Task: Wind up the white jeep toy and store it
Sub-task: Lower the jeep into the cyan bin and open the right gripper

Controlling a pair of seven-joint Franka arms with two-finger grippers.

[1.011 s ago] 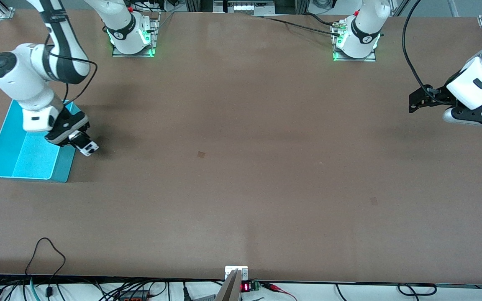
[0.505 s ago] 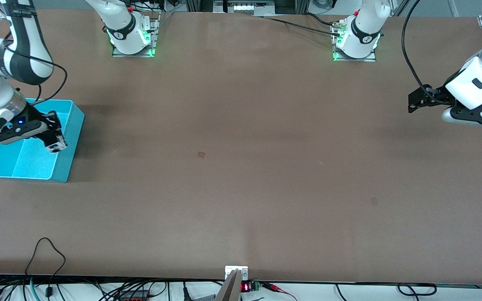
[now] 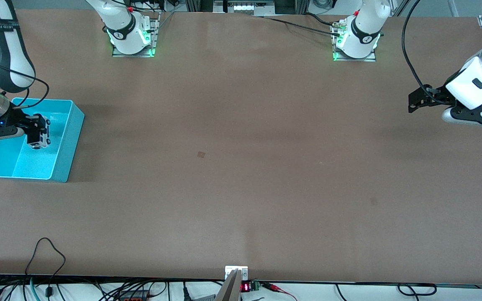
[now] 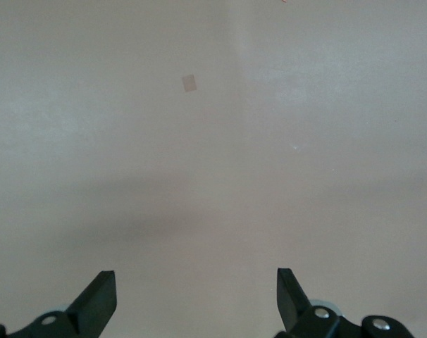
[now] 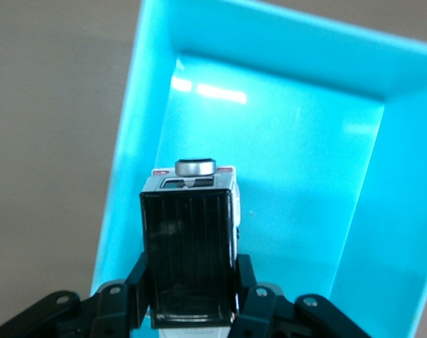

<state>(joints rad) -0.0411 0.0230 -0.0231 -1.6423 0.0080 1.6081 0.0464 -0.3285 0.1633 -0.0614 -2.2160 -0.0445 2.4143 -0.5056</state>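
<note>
White jeep toy (image 5: 190, 250) over turquoise bin (image 5: 382, 232)

White arms with black joint bands, black cables, seemingly black pincers.

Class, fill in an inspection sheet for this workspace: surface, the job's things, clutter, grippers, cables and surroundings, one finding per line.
Surface: brown table, a few small dark marks.
Job's things: white jeep toy held over the turquoise bin at the right arm's end of the table.
Clutter: nothing seen.
Grippers: right gripper shut on the jeep toy over the bin; left gripper open, waiting over bare table at the left arm's end.
Cables: black cable looping onto the table edge nearest the camera; more along both arms.
Surroundings: two arm bases with green lights.
</note>
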